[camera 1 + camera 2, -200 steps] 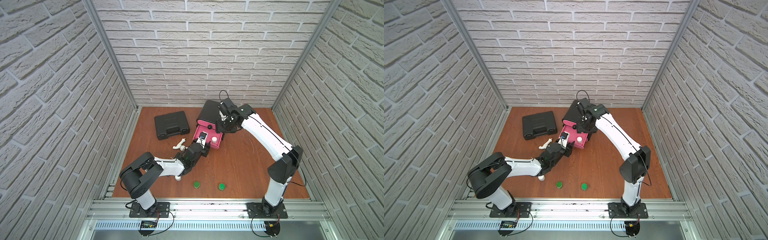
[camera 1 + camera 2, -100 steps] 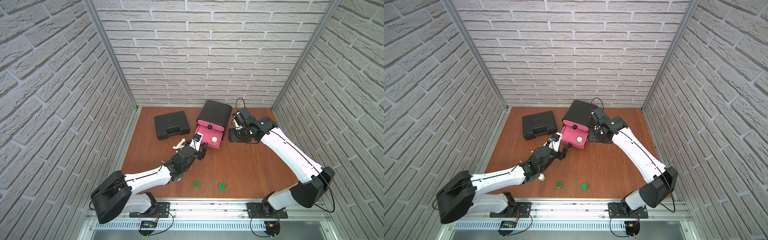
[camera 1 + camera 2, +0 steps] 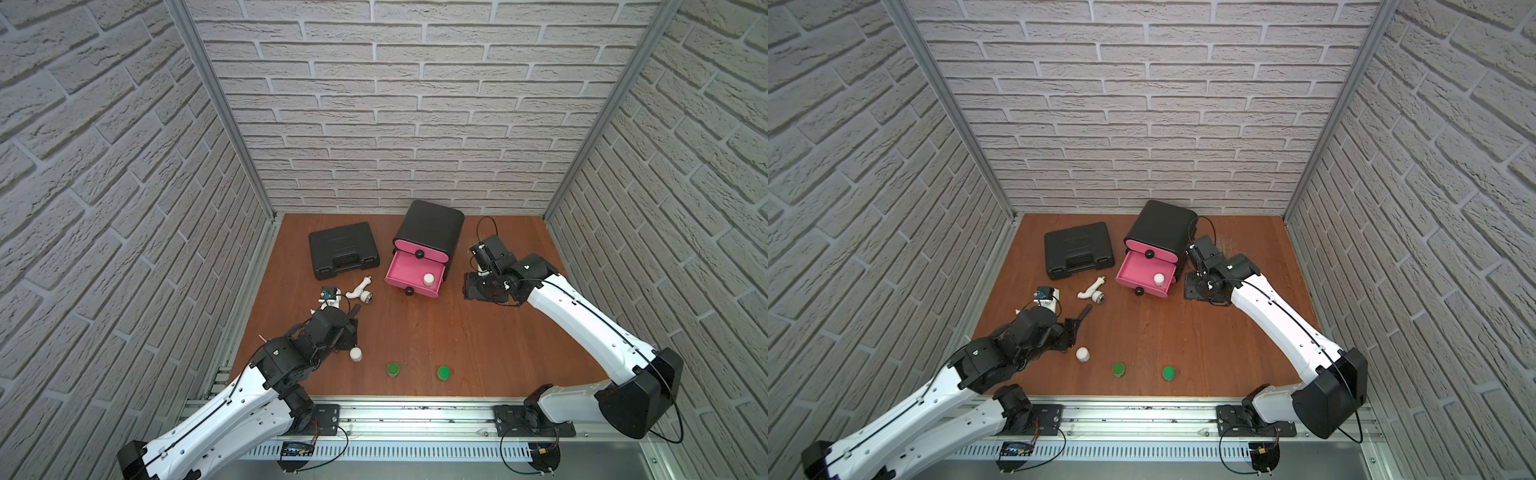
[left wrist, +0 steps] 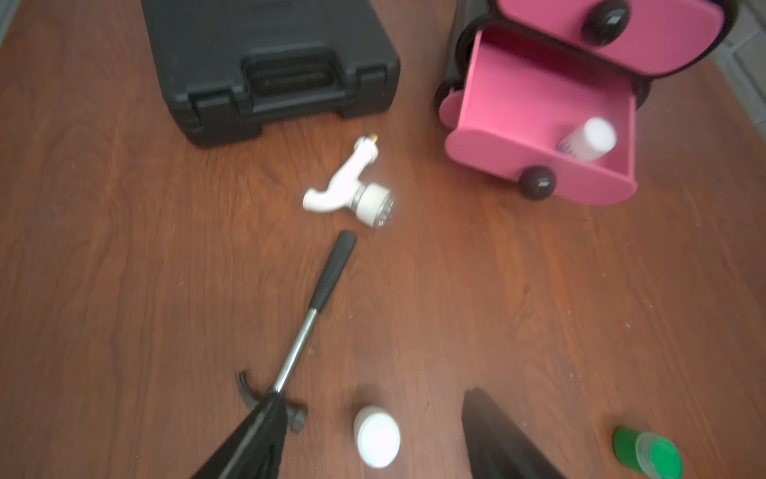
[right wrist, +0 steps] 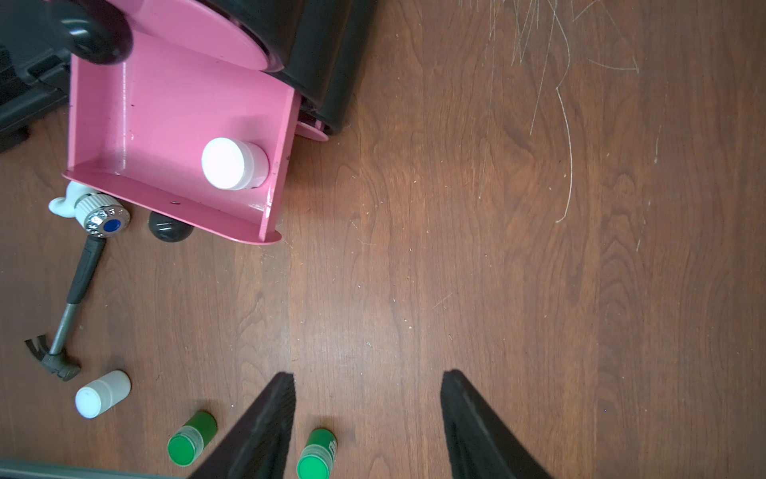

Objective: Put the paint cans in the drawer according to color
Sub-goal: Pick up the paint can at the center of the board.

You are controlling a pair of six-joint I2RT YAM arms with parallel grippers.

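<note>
The black drawer unit has its lower pink drawer point(image 3: 405, 268) pulled out, with one white paint can point(image 3: 428, 279) standing in it. A second white can point(image 3: 355, 354) stands on the table near the front left. My left gripper point(image 4: 373, 396) hovers over it, open, and the can point(image 4: 376, 435) shows between the fingers, untouched. Two green cans point(image 3: 392, 369) point(image 3: 443, 373) stand near the front edge. My right gripper point(image 5: 368, 374) is open and empty above bare table, to the right of the drawer unit point(image 5: 323, 62).
A small hammer point(image 4: 315, 307) lies by my left fingers, its head under one of them. A white pipe fitting point(image 3: 360, 291) lies between the hammer and a shut black tool case point(image 3: 343, 249). Brick walls close in three sides, and a metal rail runs along the front.
My left arm has drawn back from the drawer to the front left, over the white can, and its jaws have widened. My right arm has swung off the drawer unit to its right side.
</note>
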